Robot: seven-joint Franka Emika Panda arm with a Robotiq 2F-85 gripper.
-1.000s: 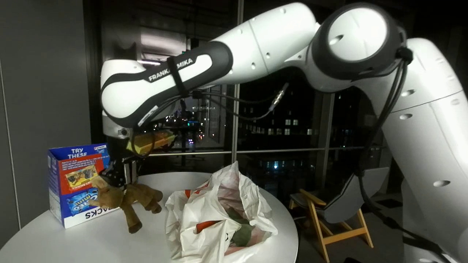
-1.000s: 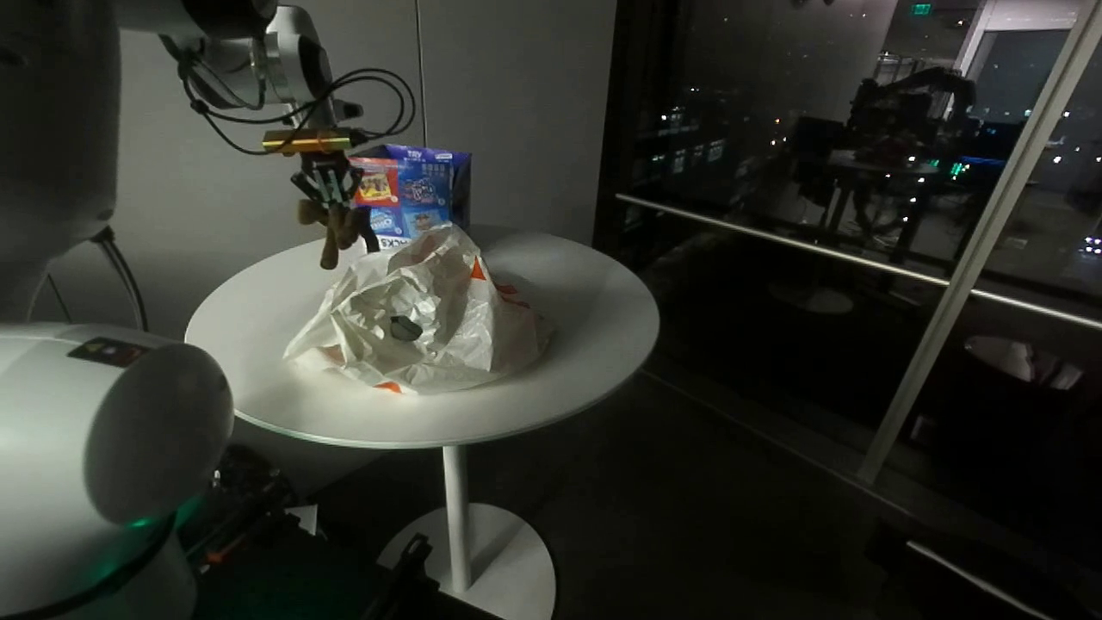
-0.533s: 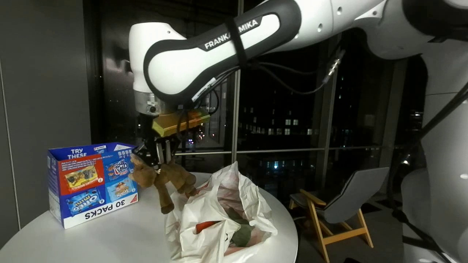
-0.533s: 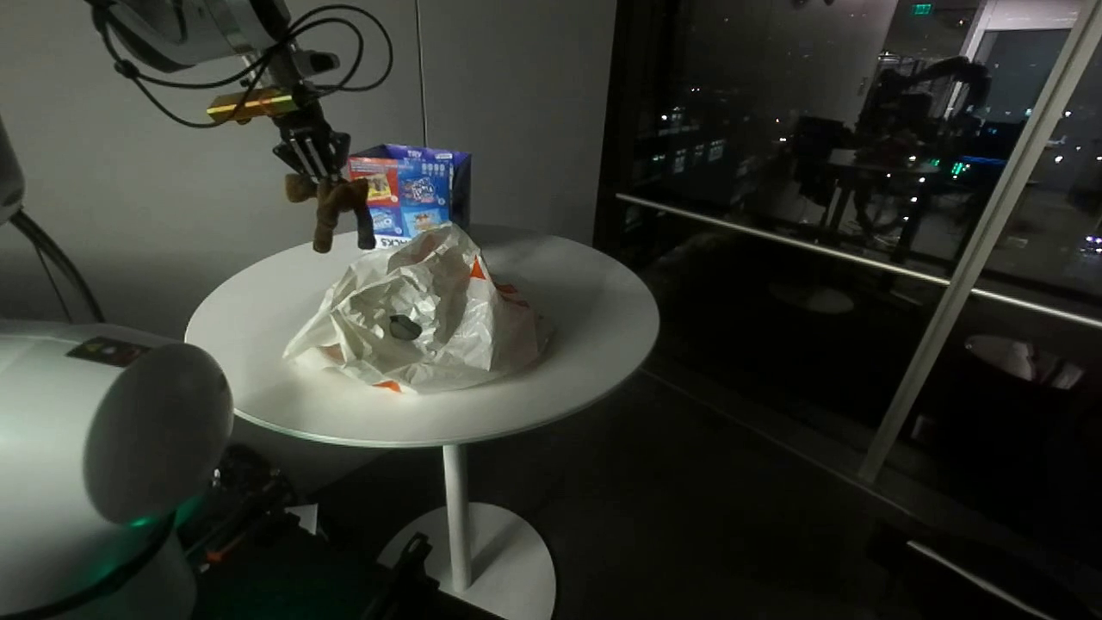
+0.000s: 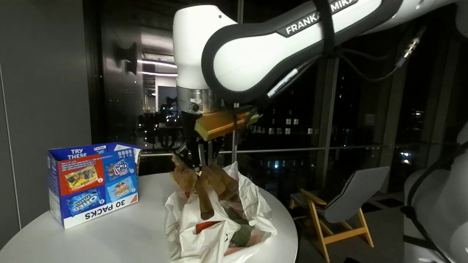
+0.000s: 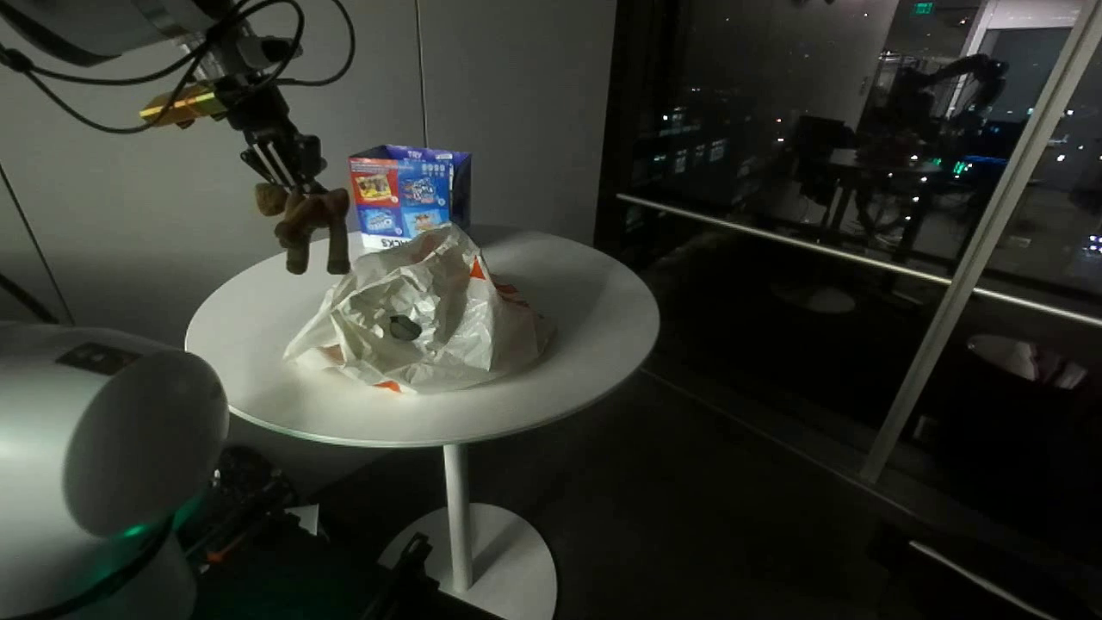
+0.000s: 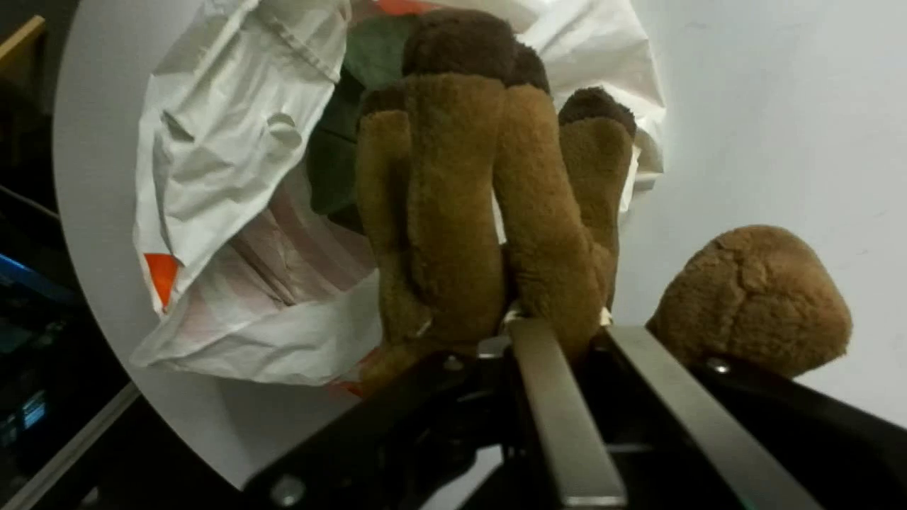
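Plush animal [image 5: 205,188] moved away from box [image 5: 93,187] toward bag [image 5: 195,239]; clamped between fingers [image 7: 558,414], bulk hanging below.

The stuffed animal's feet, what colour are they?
Its feet are dark brown, darker than the legs; clearest in the wrist view.

In an exterior view our claw [image 5: 205,167] grips a plush toy [image 5: 215,180] over a white bag [image 5: 188,226]; a blue box [image 5: 95,185] stands by the left edge of the desk [image 5: 122,239].

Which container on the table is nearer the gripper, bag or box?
The white bag: the wrist view shows it behind the plush toy held in the gripper; the blue snack box is outside that view.
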